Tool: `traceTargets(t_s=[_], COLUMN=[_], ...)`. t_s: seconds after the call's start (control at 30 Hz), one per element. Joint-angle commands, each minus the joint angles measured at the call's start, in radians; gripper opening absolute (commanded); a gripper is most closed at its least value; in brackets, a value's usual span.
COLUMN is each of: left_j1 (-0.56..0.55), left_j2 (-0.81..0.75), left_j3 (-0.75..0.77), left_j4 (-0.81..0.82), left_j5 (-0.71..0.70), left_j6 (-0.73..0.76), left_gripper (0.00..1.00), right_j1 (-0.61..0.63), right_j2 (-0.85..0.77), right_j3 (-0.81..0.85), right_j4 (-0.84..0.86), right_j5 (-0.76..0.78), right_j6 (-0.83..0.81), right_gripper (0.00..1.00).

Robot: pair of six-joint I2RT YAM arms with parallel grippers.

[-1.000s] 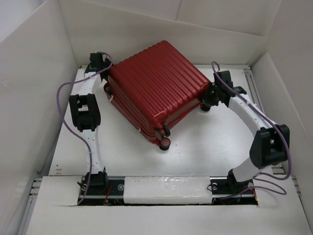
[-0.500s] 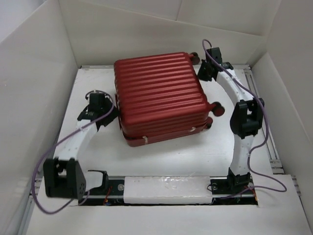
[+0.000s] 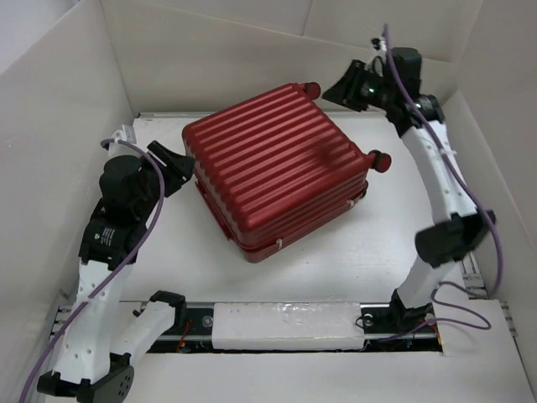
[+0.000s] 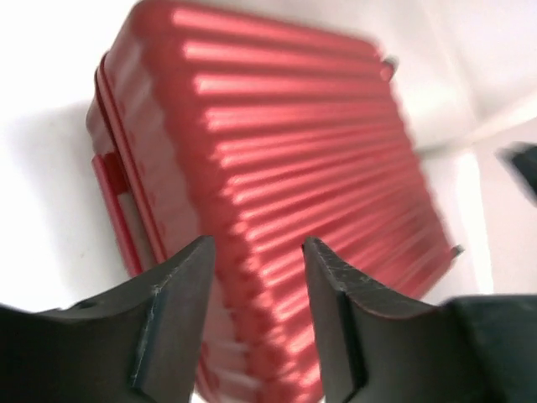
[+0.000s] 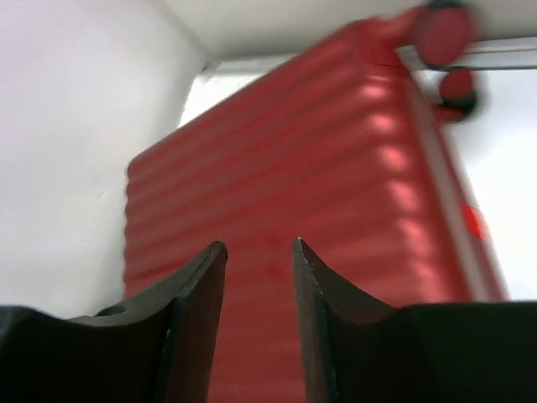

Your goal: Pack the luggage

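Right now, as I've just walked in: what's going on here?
A large dark red ribbed hard-shell suitcase lies closed on the white table. The robot's left gripper is open beside its left side; the right gripper, also open, is raised near its wheels. Neither holds anything.

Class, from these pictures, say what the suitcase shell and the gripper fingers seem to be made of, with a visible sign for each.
Suitcase: probably hard plastic, semi-gloss; moulded ribs catch soft highlights, though painted metal cannot be excluded. Left gripper's fingers: seemingly matt black plastic; dull, faintly grainy surface.
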Motion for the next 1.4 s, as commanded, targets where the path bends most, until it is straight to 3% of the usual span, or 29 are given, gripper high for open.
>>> traceTargets(t_s=[0.0,0.03,0.07,0.1,0.2,0.33,0.47,0.57,0.67,0.83,0.93,0.97,1.13,1.27,1.37], left_j1=[-0.003,-0.003,-0.003,-0.003,-0.003,0.049,0.049,0.049,0.049,0.049,-0.009,-0.009,-0.009,-0.009,-0.009], left_j2=[0.037,0.037,0.037,0.050,0.124,0.152,0.152,0.152,0.161,0.136,0.136,0.136,0.145,0.122,0.122], left_j3=[-0.084,-0.098,-0.107,-0.107,-0.097,-0.127,-0.196,-0.232,-0.304,-0.500,-0.586,-0.600,-0.623,-0.612,-0.623], left_j4=[-0.007,0.023,0.055,0.055,0.032,0.017,0.006,-0.014,-0.005,0.084,0.180,0.181,0.225,0.253,0.299], left_j5=[0.060,0.061,0.070,0.070,-0.001,-0.053,-0.129,-0.154,-0.130,0.112,0.174,0.206,0.252,0.286,0.347], left_j6=[0.016,0.016,0.016,0.016,0.016,0.016,0.016,0.030,0.039,0.028,-0.028,-0.028,-0.041,-0.031,-0.031], left_gripper=[0.42,0.41,0.39,0.36,0.23,0.15,0.10,0.06,0.06,0.05,0.05,0.05,0.03,0.05,0.05], right_j1=[-0.054,-0.063,-0.074,-0.074,-0.103,-0.117,-0.117,-0.117,-0.117,-0.081,-0.081,-0.081,-0.091,-0.117,-0.107], right_j2=[-0.250,-0.313,-0.377,-0.498,-0.682,-0.803,-0.792,-0.745,-0.653,-0.467,-0.323,-0.288,-0.075,-0.086,-0.218], right_j3=[-0.226,-0.296,-0.437,-0.502,-0.691,-0.832,-0.943,-0.993,-0.993,-0.862,-0.666,-0.665,-0.342,-0.280,-0.419], right_j4=[0.027,0.027,0.027,0.012,-0.071,-0.154,-0.155,-0.062,0.051,0.165,0.193,0.205,0.144,0.090,0.081], right_j5=[0.130,0.211,0.256,0.303,0.414,0.439,0.401,0.350,0.269,0.210,0.198,0.198,0.207,0.195,0.225], right_j6=[-0.027,-0.027,-0.027,-0.014,0.005,0.044,0.064,0.064,0.055,0.044,0.044,0.044,0.044,0.044,0.016], right_gripper=[0.41,0.35,0.10,0.01,0.00,0.00,0.00,0.00,0.00,0.00,0.00,0.00,0.00,0.00,0.00])
